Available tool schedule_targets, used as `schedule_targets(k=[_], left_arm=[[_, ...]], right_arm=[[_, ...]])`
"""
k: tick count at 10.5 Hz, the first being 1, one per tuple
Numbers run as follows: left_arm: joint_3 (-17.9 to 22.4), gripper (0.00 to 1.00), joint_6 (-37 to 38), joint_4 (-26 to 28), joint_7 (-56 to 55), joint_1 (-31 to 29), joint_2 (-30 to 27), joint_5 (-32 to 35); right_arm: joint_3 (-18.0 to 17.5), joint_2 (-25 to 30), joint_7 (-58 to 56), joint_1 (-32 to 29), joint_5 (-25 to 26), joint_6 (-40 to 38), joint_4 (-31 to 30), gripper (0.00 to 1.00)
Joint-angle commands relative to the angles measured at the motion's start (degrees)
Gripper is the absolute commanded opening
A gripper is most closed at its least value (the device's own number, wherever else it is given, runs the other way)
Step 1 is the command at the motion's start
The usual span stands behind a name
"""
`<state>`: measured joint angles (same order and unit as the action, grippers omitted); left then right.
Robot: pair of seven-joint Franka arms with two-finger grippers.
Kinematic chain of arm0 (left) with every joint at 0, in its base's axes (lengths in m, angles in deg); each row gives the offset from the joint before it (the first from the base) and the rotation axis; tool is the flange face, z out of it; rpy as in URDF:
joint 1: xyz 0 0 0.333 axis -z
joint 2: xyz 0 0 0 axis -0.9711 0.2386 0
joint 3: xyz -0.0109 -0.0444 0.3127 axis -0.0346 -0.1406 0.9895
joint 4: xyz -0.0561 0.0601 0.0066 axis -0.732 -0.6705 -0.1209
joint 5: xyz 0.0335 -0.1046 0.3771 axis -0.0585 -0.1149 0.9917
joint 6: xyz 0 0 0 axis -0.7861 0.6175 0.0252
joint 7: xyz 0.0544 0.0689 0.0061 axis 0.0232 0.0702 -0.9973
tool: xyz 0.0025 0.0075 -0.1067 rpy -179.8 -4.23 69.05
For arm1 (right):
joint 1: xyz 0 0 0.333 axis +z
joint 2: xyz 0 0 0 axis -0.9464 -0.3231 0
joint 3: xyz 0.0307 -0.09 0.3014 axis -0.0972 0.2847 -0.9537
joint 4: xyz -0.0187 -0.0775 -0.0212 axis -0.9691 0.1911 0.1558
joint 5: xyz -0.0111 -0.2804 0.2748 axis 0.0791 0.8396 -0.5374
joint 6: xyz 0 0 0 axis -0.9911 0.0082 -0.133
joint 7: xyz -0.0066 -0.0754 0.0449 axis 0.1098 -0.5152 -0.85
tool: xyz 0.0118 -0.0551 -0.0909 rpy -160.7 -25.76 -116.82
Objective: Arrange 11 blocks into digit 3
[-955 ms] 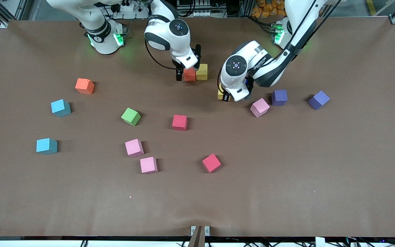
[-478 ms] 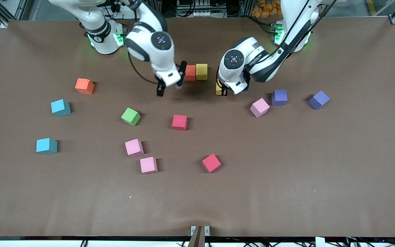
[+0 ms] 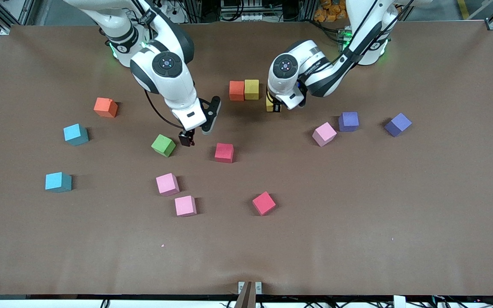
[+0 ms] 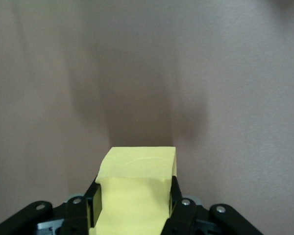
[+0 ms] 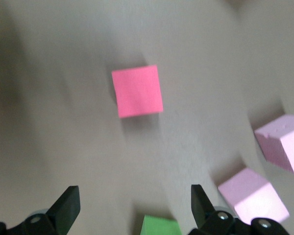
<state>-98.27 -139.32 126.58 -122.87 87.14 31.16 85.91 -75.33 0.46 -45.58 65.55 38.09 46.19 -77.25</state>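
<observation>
Right now the left tool (image 3: 273, 107) is clamped on a yellow block (image 4: 137, 188), just off the counter (image 3: 357, 214) and close beside the landmark pair: an orange-red block (image 3: 236, 90) touching a second yellow block (image 3: 251, 89), w/ the yellow one toward the left arm's end. The held block sits at that same end of the pair, a bit nearer the front camera, w/ a small gap to it.

Right tool (image 3: 195, 128) hangs w/ fingers wide apart, nothing in them, over bare counter between the green block (image 3: 163, 145) and a red block (image 3: 224, 152), both nearer the front camera than the pair.

Other blocks, relative to the pair:
- orange block (image 3: 105, 107), well toward the right arm's end
- two pink blocks (image 3: 167, 184) (image 3: 185, 205), much nearer the camera, close to each other
- second red block (image 3: 264, 203), nearer the camera still than the first
- third pink block (image 3: 324, 134) and two purple blocks (image 3: 348, 121) (image 3: 398, 124), toward the left arm's end
- two light-blue cubes (image 3: 75, 134) (image 3: 58, 182), farthest toward the right arm's end
</observation>
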Motion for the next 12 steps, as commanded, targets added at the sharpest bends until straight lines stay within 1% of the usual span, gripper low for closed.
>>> schedule_targets(k=[1,2,3,4,5,6,8,9,12], left_arm=[[-1.37,0.39,-1.25,1.4,-3.47,0.22,-0.95,-1.24],[-1.46,0.39,-1.86,1.4,-4.7,1.35,-0.43,-1.33],[-1.46,0.39,-2.47,1.66,-5.32,2.41,-0.07,-1.33],[-1.46,0.38,-3.44,2.44,-5.33,2.5,-0.07,-1.33],[-1.46,0.38,-5.01,3.41,-5.42,2.5,-0.07,-1.33],[-1.46,0.38,-5.81,3.76,-5.42,2.77,-0.07,-1.24],[-1.46,0.38,-6.34,3.86,-5.42,3.65,0.02,-1.24],[-1.46,0.38,-6.87,3.86,-5.5,3.65,0.19,-1.24],[-1.46,0.38,-7.66,4.38,-5.59,4.97,0.28,-1.24]], right_arm=[[1.06,-6.14,-1.17,0.67,4.82,3.75,2.81,1.0],[1.42,-7.9,-1.18,2.24,5.54,4.81,3.86,1.0],[3.51,-9.83,-1.09,5.48,5.72,4.91,6.13,1.0],[8.93,-11.77,-0.83,12.65,6.15,4.82,9.11,1.0],[15.33,-13.35,-0.83,18.81,6.16,4.91,11.93,1.0],[16.53,-14.33,-1.09,19.83,6.33,5.0,13.09,1.0],[16.98,-16.17,-1.18,20.1,7.12,5.0,14.5,1.0],[16.98,-17.22,-1.09,20.28,8.43,5.17,14.68,1.0],[16.8,-18.82,-0.74,19.93,8.18,6.05,14.16,1.0]])
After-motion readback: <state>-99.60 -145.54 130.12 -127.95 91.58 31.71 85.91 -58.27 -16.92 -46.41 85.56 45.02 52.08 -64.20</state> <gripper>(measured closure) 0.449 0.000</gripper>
